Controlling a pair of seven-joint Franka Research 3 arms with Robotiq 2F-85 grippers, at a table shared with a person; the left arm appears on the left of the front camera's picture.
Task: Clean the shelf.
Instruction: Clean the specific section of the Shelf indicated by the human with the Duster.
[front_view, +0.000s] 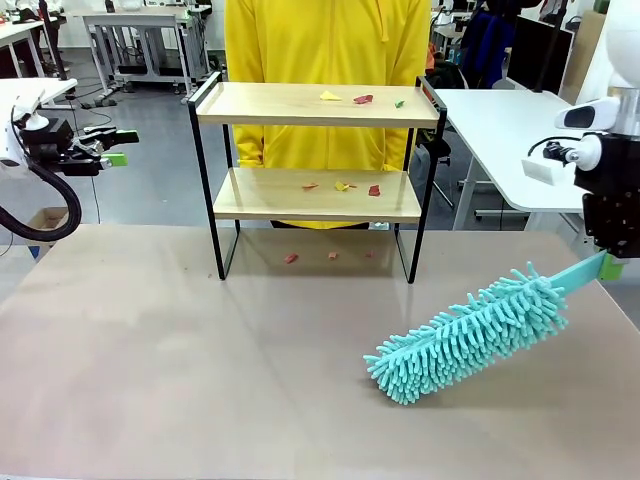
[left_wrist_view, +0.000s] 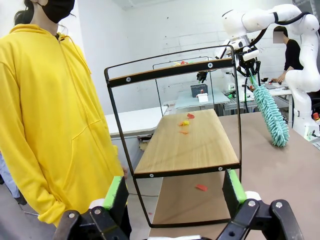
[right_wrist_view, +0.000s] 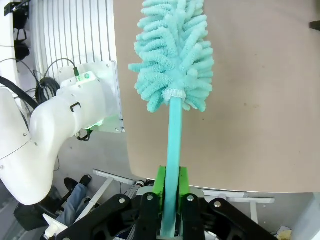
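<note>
Two wooden boards in a thin black frame, that's your shelf, upright at the far side of the table, right in front of the person. It looks light and a bit tippy on those slim legs, so a hard sideways sweep could skid it. If you need to steady it, take hold of a raised end rail or a corner post, not a board's edge. The boards look stiff and smooth, so the scraps on top, yellow, red and green, should slide off easily. More lie on the lower board and on the table beneath.

Your duster is soft and fluffy at the head and stiff in its thin handle. Its head is down by the table, well apart from the shelf; you can't tell whether it touches. Your right gripper is pinched tight on the handle's end. Your left gripper hangs spread wide and empty off the shelf's left end, looking along the boards.
</note>
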